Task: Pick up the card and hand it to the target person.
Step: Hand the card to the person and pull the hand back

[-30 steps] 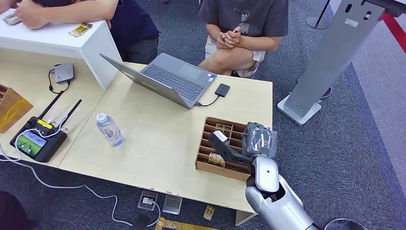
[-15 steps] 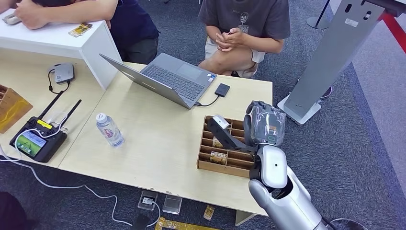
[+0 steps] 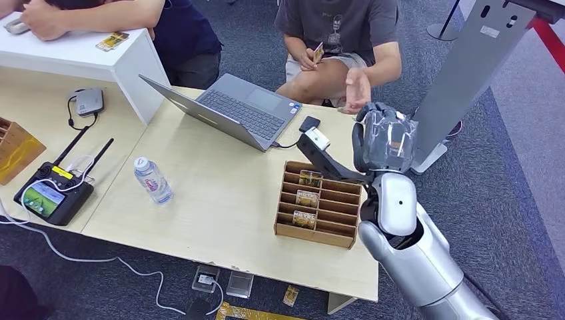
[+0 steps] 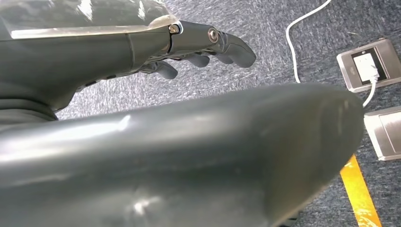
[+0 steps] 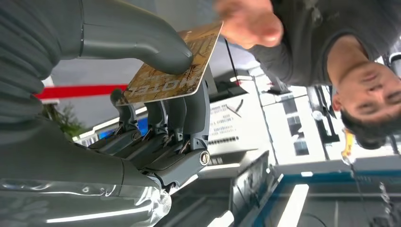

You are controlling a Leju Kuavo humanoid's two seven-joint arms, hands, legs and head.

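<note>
Nearest to us, the left hand [image 4: 203, 45] hangs above grey carpet, fingers loosely extended and grasping nothing. Our right hand [image 5: 156, 118] pinches the card [image 5: 172, 64] between thumb and fingers. In the head view, the right hand [image 3: 385, 140] is raised above the far edge of the wooden divider box [image 3: 320, 203]. Just beyond it, a seated person's hand [image 3: 356, 90] reaches toward the card, close to its far edge.
</note>
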